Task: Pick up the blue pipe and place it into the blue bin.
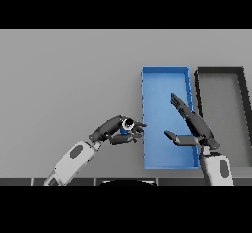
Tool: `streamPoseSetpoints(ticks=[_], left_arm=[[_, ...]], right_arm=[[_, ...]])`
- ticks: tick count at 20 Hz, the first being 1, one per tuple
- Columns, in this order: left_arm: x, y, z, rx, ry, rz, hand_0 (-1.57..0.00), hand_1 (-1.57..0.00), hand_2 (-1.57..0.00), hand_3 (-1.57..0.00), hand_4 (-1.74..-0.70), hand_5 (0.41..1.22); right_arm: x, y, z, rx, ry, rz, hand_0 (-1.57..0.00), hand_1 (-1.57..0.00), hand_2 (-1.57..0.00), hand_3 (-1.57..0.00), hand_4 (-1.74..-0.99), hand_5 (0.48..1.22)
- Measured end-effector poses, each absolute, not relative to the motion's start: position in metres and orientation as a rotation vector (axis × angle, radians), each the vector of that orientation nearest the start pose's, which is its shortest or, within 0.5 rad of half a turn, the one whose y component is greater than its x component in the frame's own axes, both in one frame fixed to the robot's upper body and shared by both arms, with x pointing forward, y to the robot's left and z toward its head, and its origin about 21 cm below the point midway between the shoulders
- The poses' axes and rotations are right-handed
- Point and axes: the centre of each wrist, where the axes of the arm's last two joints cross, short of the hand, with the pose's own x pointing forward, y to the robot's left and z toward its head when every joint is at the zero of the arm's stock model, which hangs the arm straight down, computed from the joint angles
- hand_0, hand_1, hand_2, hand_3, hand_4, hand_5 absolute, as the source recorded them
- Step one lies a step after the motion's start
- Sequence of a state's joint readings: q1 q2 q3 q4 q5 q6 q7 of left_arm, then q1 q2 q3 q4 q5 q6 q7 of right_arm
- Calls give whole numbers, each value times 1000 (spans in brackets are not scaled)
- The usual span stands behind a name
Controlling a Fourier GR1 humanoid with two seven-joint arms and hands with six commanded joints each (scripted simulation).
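Transport step under way: left hand (118,131) curled round pipe (127,125), just outside bin (145,129) left wall. Right hand (194,126) open, idle over bin. Next: carry rightward past wall, then release

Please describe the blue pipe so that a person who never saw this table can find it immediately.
Find the blue bin on the grey table. Just off its left wall is the left hand, curled round the blue pipe. It is the only small blue piece, with a pale round end.
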State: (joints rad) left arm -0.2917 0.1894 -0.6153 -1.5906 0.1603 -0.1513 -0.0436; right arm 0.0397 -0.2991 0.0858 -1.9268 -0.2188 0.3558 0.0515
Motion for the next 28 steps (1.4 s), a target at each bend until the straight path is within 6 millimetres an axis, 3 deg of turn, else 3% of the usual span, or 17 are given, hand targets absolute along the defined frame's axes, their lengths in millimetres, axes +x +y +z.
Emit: streamPoseSetpoints(ticks=[4,12,19,25,26,27,28], left_arm=[[256,99,53,-622,-1657,-794,-1571,-1571,-1571,-1439,-1732,1221],[258,99,50,-618,-1650,-815,-1571,-1571,-1571,-1437,-1732,1221],[263,102,50,-661,-1648,-803,-1571,-1571,-1571,-1511,-1730,1221],[265,105,51,-675,-1636,-807,-1571,-1571,-1571,-1474,-1720,1221],[268,105,53,-690,-1626,-804,-1571,-1567,-1571,-1395,-1717,1221],[266,104,51,-713,-1632,-808,-1496,-1393,-1367,-1150,-1630,1221],[266,105,50,-697,-1666,-832,-1236,-1120,-1093,-920,-1613,1221]], right_arm=[[230,-237,133,430,-1765,728,1,1,1,1,-1305,522],[245,-191,174,550,-1725,1036,1,1,1,1,-1294,532],[266,-144,176,626,-1658,1159,1,1,1,1,-1226,520],[283,-120,175,659,-1610,1204,-14,-36,-68,-11,-1241,516],[284,-116,175,678,-1613,1213,-54,-83,-115,-43,-1268,519],[285,-112,178,695,-1603,1232,-138,-166,-193,-106,-1308,523],[287,-108,179,700,-1598,1242,-278,-313,-329,-228,-1352,528]])
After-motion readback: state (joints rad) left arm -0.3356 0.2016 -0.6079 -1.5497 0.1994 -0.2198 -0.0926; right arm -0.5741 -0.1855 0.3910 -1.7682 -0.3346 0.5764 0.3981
